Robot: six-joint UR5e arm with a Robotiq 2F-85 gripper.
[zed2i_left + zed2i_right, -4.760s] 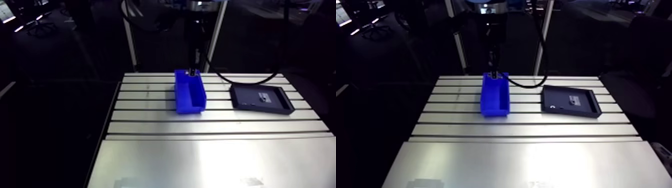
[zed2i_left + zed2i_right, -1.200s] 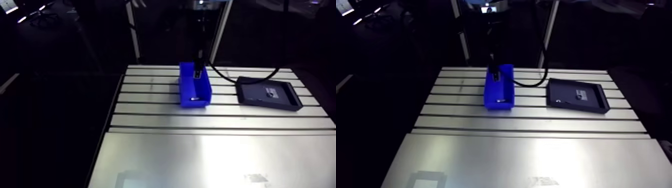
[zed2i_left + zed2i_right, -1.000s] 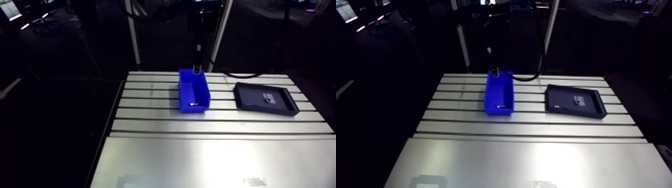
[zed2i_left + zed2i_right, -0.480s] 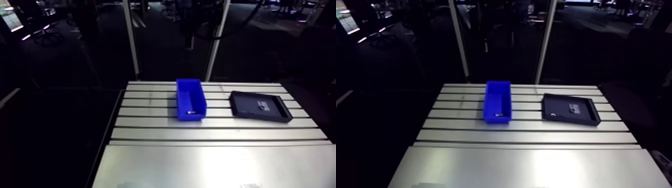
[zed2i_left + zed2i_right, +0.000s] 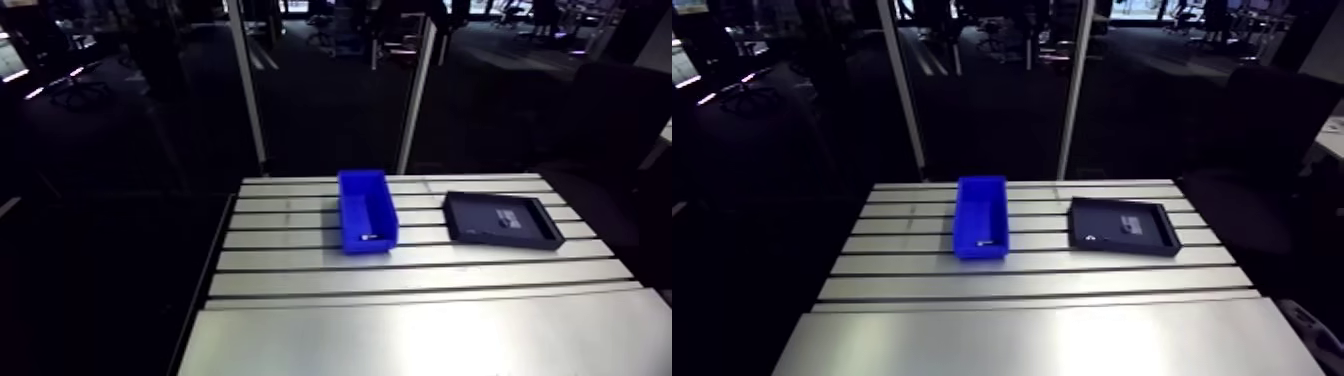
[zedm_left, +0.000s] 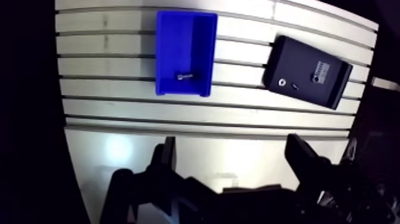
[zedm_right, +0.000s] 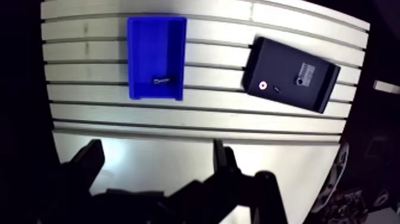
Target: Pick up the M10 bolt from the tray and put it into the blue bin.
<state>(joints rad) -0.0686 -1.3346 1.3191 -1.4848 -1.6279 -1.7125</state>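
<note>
The blue bin (image 6: pixel 184 36) stands on the slotted table (image 6: pixel 178 119), far below and ahead of my gripper (image 6: pixel 232 143). A small bolt (image 6: pixel 186 75) lies inside the bin, close to the bin's end wall nearest the gripper; in the arm view that bolt (image 5: pixel 368 237) is a pale speck. The black tray (image 6: pixel 306 71) sits beside the bin, turned a little askew. My gripper is open, high above the table, with nothing between its dark fingers (image 6: pixel 166 158). Its fingertips appear at the top of the arm view.
In the tray lie a small ring (image 7: pixel 260 85), a tiny dark piece (image 7: pixel 277 90) and a pale ribbed part (image 7: pixel 305 67). Two upright posts (image 5: pixel 415 90) stand behind the table's far edge. A smooth plate (image 5: pixel 420 340) covers the table's near half.
Earlier the gripper hung over the bin's far end; it has since risen to the top of the arm view. The bolt has appeared in the bin. The camera rose with the arm.
</note>
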